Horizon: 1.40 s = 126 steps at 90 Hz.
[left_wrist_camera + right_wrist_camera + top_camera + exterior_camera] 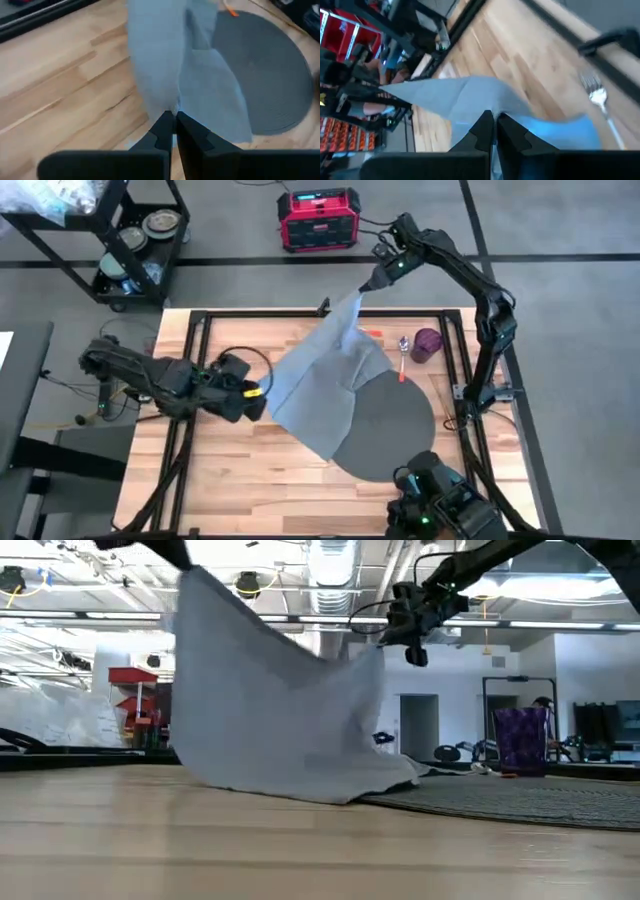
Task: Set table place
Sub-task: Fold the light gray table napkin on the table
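A grey cloth napkin (pixel 320 380) is held up by two corners over the light wood table (pixel 240 480). Its lower edge (pixel 300 790) rests on the table and on the round dark mat (pixel 400 430). My left gripper (pixel 262 391) is shut on the napkin's left corner. At the table's far edge my right gripper (pixel 370 283) is shut on the far corner. A small purple cup (pixel 427 343) and a spoon (pixel 403 348) lie far right, beyond the mat. A fork (pixel 596 97) shows in the right wrist view. My left gripper pinches the napkin's left corner (pixel 172 107) between its two fingers, coming level from the table's left. The cloth runs away from the fingers in folds and stays raised above the wood; one layer or several, I cannot tell. My right gripper pinches the napkin's far corner (pixel 490 107) between its two fingers, high above the table's far edge. The cloth hangs down from it toward the near side, spread into a slanting sheet (pixel 270 710) with its low edge on the table.
A black wheeled cart (pixel 130 240) stands beyond the far left corner and a red box (pixel 318 220) on the floor past the far edge. Black frame rails (pixel 200 340) cross the tabletop. A dark device (pixel 440 505) sits at the near right edge.
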### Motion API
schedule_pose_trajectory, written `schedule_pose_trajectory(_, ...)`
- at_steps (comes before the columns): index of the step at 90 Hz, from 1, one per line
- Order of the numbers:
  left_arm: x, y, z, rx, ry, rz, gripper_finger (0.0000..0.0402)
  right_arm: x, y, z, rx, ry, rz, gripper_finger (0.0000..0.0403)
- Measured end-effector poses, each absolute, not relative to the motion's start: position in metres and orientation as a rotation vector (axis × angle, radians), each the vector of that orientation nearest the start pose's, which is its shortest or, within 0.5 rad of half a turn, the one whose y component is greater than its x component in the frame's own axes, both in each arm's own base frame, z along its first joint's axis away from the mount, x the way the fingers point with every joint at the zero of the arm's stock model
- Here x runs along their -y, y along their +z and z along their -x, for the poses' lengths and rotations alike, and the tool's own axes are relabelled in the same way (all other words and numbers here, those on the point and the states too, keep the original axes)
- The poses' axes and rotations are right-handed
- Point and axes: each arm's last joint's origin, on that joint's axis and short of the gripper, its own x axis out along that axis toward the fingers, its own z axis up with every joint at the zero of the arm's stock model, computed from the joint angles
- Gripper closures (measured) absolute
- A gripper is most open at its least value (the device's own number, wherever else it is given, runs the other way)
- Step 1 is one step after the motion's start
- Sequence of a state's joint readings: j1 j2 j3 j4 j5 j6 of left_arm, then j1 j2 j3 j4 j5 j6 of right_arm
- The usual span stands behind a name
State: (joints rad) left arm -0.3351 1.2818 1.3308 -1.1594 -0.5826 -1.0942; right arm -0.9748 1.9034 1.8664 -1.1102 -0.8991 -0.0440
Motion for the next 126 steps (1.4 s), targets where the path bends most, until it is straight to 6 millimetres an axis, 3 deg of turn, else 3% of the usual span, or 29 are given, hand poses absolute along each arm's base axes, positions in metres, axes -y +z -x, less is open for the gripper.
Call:
schedule_pose_trajectory(30,0.077,0.302,-0.281,-0.903,0.558,0.473,0.0401,0.294,0.294,-0.226,-0.793,-0.047,-0.935,0.0403)
schedule_pose_trajectory(43,0.088,0.292,-0.288,-0.934,0.480,0.500,0.0401,0.287,0.286,-0.213,-0.812,-0.062,-0.961,0.0403)
schedule_pose_trajectory(62,0.105,0.278,-0.300,-0.842,0.296,0.599,0.0401,0.274,0.270,-0.198,-0.837,-0.062,-0.993,0.0403)
schedule_pose_trajectory(83,0.108,0.254,-0.304,-0.795,0.212,0.686,0.0401,0.267,0.246,-0.190,-0.888,-0.053,-1.030,0.0403)
schedule_pose_trajectory(96,0.109,0.253,-0.305,-0.792,0.191,0.706,0.0401,0.263,0.233,-0.186,-0.925,-0.056,-1.040,0.0403)
schedule_pose_trajectory(113,0.116,0.245,-0.316,-0.805,0.093,0.720,0.0401,0.262,0.212,-0.178,-0.954,-0.078,-1.073,0.0403)
schedule_pose_trajectory(126,0.119,0.227,-0.325,-0.867,0.070,0.733,0.0401,0.263,0.205,-0.174,-0.947,-0.093,-1.077,0.0403)
